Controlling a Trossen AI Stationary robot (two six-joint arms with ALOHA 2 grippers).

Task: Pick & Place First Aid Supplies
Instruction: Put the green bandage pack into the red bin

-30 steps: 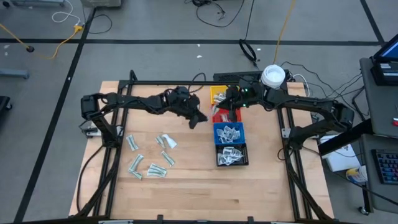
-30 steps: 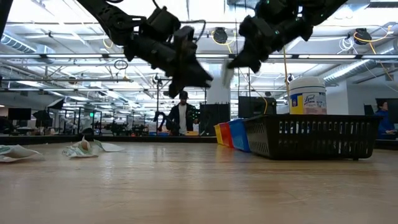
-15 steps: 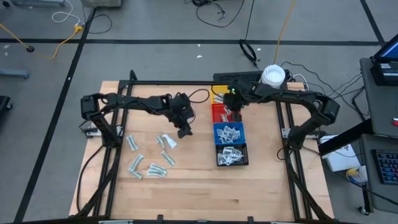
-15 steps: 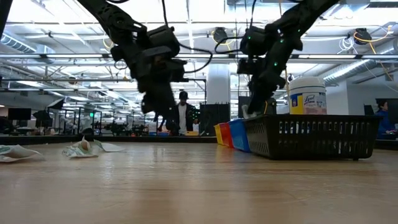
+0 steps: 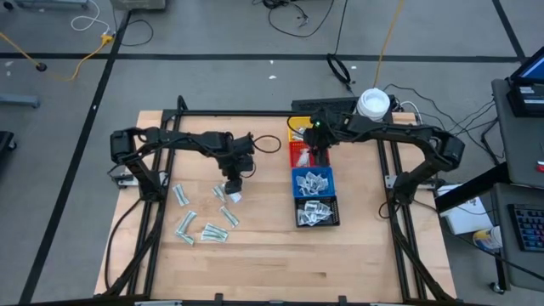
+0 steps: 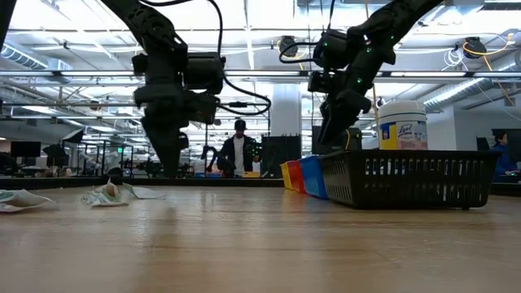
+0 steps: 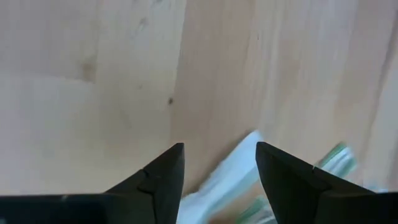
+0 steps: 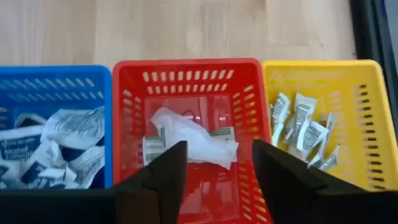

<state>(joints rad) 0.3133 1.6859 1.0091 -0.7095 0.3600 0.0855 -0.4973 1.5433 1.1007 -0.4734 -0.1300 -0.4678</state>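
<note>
Several first aid supplies (image 5: 206, 214), small white and pale green packets, lie loose on the wooden table's left half. My left gripper (image 5: 231, 184) points down, open, low over the far ones. In its wrist view a white packet (image 7: 227, 180) lies on the table between its fingertips (image 7: 219, 163), apart from them. My right gripper (image 5: 320, 154) hovers open over the red bin (image 5: 299, 155). A white packet (image 8: 194, 142) lies on that bin's floor, below the gripper (image 8: 214, 163).
Yellow (image 5: 297, 128), red, blue (image 5: 313, 181) and black (image 5: 317, 211) bins stand in a row right of centre, all holding packets. A white jar (image 5: 372, 104) stands past the table's far right corner. Bare wood lies along the near edge.
My left gripper has swung from beside the red bin toward the table's left and near side, tipped to point down and sunk over the loose packets. My right gripper has come down over the red bin and let go of a white packet, which now lies in it.
</note>
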